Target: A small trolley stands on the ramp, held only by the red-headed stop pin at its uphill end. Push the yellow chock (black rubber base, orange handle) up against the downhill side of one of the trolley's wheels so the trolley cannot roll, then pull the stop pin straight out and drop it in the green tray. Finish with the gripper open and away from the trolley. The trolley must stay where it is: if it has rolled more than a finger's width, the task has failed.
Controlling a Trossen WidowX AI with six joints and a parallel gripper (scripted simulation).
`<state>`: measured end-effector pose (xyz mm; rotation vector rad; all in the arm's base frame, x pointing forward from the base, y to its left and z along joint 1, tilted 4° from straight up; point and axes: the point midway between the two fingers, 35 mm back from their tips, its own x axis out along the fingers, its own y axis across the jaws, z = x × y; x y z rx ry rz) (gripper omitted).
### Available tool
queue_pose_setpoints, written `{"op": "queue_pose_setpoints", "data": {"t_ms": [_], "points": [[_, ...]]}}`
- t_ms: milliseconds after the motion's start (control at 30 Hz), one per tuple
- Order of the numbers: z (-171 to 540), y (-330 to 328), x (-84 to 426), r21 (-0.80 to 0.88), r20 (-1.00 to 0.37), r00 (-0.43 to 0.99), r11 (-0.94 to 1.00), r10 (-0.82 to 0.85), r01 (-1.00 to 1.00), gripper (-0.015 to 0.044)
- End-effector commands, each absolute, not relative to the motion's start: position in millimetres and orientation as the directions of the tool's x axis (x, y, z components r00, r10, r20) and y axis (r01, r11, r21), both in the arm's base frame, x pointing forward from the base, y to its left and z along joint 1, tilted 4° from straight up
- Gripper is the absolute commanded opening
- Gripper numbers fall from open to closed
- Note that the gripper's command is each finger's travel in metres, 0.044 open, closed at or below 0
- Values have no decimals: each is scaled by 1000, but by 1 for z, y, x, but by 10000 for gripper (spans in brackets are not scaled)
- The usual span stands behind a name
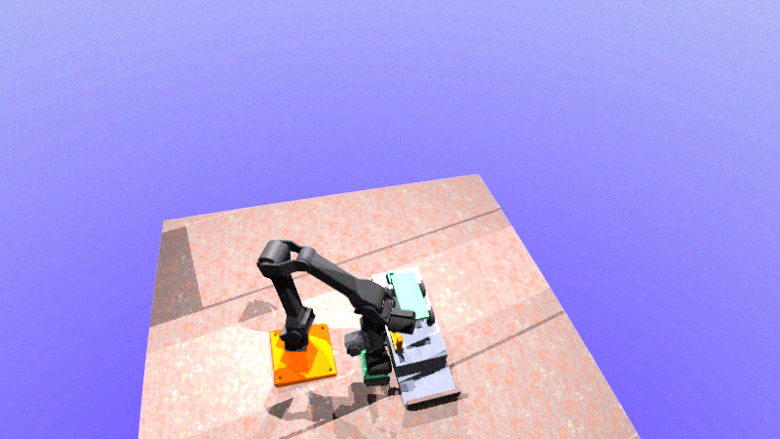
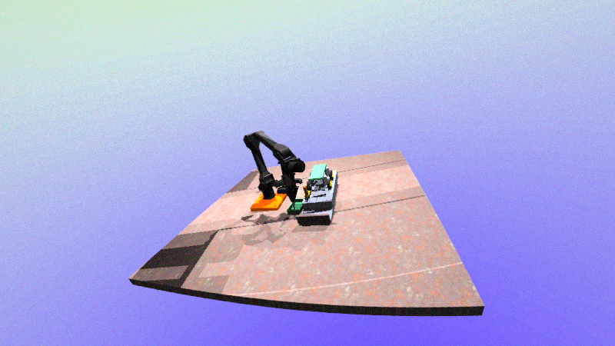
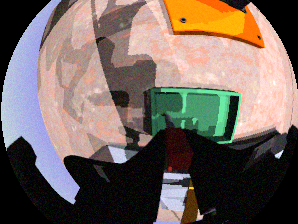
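My gripper (image 2: 294,200) (image 3: 172,133) is shut on the stop pin and points down over the green tray (image 1: 376,380) (image 2: 294,211) (image 3: 215,106). The stop pin (image 3: 179,150) shows its dark red head between the fingers in the wrist view, its grey shaft pointing towards the tray. The green trolley (image 1: 409,295) (image 2: 317,171) stands on the upper part of the grey ramp (image 1: 430,352) (image 2: 318,199). The yellow chock (image 1: 398,340) (image 2: 306,191) (image 3: 190,202) stands upright on the ramp, near the trolley's downhill wheel on the arm's side. The arm partly hides that wheel; contact cannot be told.
The orange base plate (image 1: 322,349) (image 2: 267,202) (image 3: 210,20) of the arm lies on the other side of the tray from the ramp. The ramp's lower step and end lip (image 1: 433,396) (image 2: 314,220) lie beside the tray. Shadows of the arm fall across the table.
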<state>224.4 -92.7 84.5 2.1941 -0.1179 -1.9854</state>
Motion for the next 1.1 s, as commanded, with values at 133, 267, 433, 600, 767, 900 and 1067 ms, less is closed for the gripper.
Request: {"op": "queue_pose_setpoints", "data": {"t_ms": [133, 267, 433, 600, 767, 900, 1067], "points": [[82, -90, 224, 187, -979, 100, -980, -180, 65, 190], [81, -87, 224, 187, -979, 100, -980, -180, 65, 190], [80, -84, 224, 186, -979, 100, -980, -179, 65, 190], [78, -81, 224, 186, -979, 100, -980, -179, 65, 190], [76, -77, 224, 186, -979, 100, -980, -179, 65, 190], [75, -75, 223, 185, -979, 100, -981, -179, 65, 190], [73, -72, 223, 185, -979, 100, -981, -178, 65, 190]]}}
